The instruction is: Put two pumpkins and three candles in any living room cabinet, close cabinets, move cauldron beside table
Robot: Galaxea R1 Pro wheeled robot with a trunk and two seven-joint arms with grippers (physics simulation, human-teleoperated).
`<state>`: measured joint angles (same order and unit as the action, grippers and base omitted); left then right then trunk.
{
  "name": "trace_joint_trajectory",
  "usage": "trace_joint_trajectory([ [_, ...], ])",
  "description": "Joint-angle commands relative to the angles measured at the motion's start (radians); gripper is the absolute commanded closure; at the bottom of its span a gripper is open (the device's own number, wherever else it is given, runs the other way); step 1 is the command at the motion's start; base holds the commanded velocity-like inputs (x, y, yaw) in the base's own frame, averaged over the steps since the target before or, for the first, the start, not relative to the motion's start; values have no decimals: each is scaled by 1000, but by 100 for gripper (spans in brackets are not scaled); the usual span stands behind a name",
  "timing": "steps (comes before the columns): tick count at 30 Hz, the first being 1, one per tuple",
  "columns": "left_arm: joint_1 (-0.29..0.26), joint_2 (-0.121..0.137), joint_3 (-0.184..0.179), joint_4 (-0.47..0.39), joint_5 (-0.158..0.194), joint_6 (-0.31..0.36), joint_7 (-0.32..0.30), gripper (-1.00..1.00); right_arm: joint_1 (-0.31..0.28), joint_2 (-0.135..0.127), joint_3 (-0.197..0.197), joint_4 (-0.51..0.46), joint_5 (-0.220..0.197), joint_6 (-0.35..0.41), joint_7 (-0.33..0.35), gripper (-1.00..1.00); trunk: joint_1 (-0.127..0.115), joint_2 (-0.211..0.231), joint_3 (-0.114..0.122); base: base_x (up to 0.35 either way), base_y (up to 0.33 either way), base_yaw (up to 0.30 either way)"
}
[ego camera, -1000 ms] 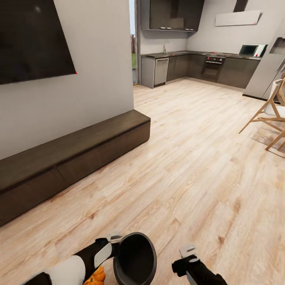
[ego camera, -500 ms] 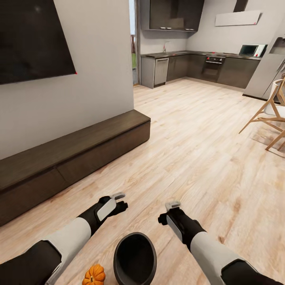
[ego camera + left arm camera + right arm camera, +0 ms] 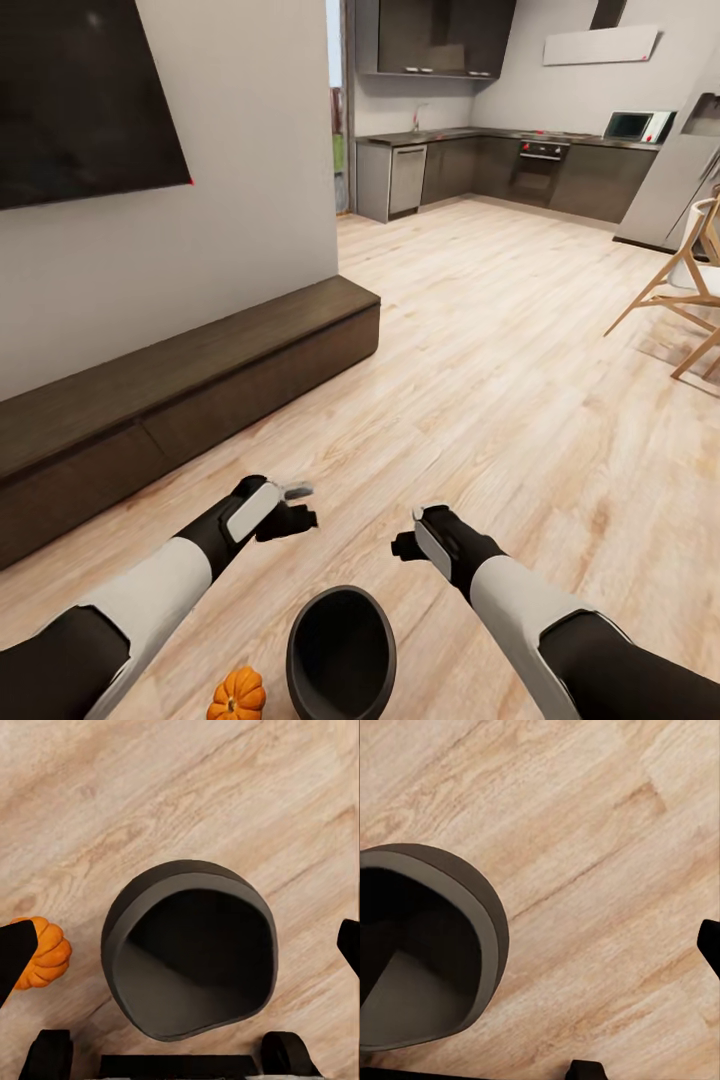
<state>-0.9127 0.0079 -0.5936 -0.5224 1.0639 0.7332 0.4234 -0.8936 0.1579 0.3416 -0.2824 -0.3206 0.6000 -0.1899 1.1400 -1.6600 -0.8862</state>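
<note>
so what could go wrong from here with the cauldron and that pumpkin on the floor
1. The pumpkin sits apart from, but close beside, the cauldron, so a reach for one might knock the other rolling.
2. Both the left gripper and right gripper hang empty above the floor; the cauldron's round, wide rim may slip from a pinch.
3. The cabinet fronts look handle-less, so opening could be awkward.

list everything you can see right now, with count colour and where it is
cauldron: one, dark grey, empty, on the floor between the arms
pumpkin: one, orange, on the floor just left of the cauldron
cabinet: one, dark brown, long and low against the wall, closed
screen: one, black, on the wall above the cabinet
chair: one, tan wood, far right
kitchen units: dark, in the background
floor: light wood planks
left gripper: open, above the floor
right gripper: open, above the floor
</note>
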Motion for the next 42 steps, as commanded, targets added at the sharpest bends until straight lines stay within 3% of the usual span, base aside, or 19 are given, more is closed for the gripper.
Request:
trace_joint_trajectory([
  [1, 0, -4, 0, 1, -3, 30, 0, -100, 0, 1, 1, 0, 0, 2, -1, -100, 4, -7, -3, 0, 0, 0],
  [10, 0, -14, -1, 11, -3, 42, 1, -100, 1, 1, 2, 0, 1, 37, -2, -100, 38, -70, -31, 0, 0, 0],
  [18, 1, -11, -3, 123, -4, 37, 18, -100, 6, 2, 3, 7, 1, 40, 2, -100, 69, -126, -56, 0, 0, 0],
  [25, 4, -16, -7, 147, -4, 31, 24, -100, 8, 4, 5, 8, 2, 39, 3, -100, 96, -175, -78, 0, 0, 0],
  [27, 15, -27, -18, 158, 5, 19, 36, -100, 20, 14, 16, 20, 13, 27, 15, -100, 96, -175, -78, 0, 0, 0],
  [33, 49, 4, 1, 192, 6, -13, 57, -100, 6, 10, 45, 8, 7, 33, 47, -100, 96, -175, -78, 0, 0, 0],
  [37, 72, 6, 3, 214, 10, -34, 79, -100, 5, 11, 67, 5, 6, 44, 69, -100, 96, -175, -78, 0, 0, 0],
  [42, 101, -18, 10, 243, 10, -62, 107, -100, 5, 10, 95, 3, 6, 46, 97, -100, 96, -175, -78, 0, 0, 0],
])
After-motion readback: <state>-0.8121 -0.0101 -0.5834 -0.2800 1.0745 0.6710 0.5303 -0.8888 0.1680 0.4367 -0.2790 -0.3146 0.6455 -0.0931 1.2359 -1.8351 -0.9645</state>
